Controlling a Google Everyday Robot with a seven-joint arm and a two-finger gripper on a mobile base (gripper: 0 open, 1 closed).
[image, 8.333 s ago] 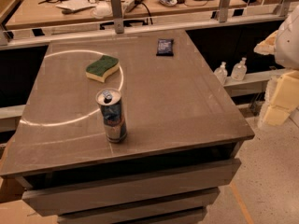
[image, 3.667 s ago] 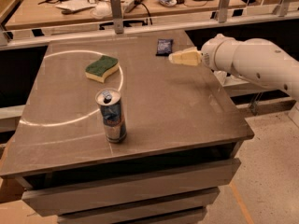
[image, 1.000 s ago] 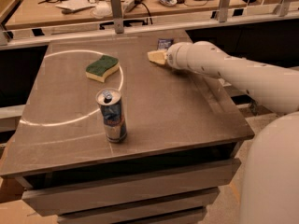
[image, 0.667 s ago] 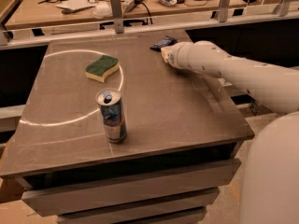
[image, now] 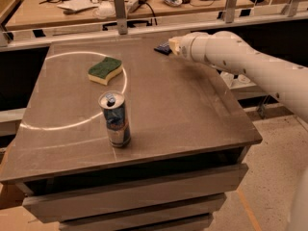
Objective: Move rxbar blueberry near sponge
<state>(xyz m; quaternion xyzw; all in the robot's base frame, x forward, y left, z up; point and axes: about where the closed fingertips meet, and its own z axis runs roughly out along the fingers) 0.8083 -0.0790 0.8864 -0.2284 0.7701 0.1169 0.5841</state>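
Matte grey-brown and lightly scuffed, the square table [image: 192, 109] fills most of what we see, with a thin pale ring [image: 126, 83] drawn across its left half and flat drawer-like fronts [image: 134, 191] stacked beneath its edge. At the far edge of the top, right of centre, we see the rxbar blueberry [image: 162, 47], a small flat dark navy wrapper lying flat, only its left part showing. The gripper [image: 172, 46], a pale cream tip on a smooth, rounded white arm [image: 250, 61] reaching in from the right, sits right over the wrapper's right end; we cannot tell whether it is released, clenched or grasping the bar. The sponge [image: 105, 70] lies well apart to the left, on the ring's upper right arc: an S-curved slab with a coarse dark green top over pale yellow foam. Nearer us stands a tall cylindrical blue-and-silver can [image: 115, 119], upright, its lid glinting. Behind runs a light wooden workbench [image: 57, 16] strewn with cables and papers.
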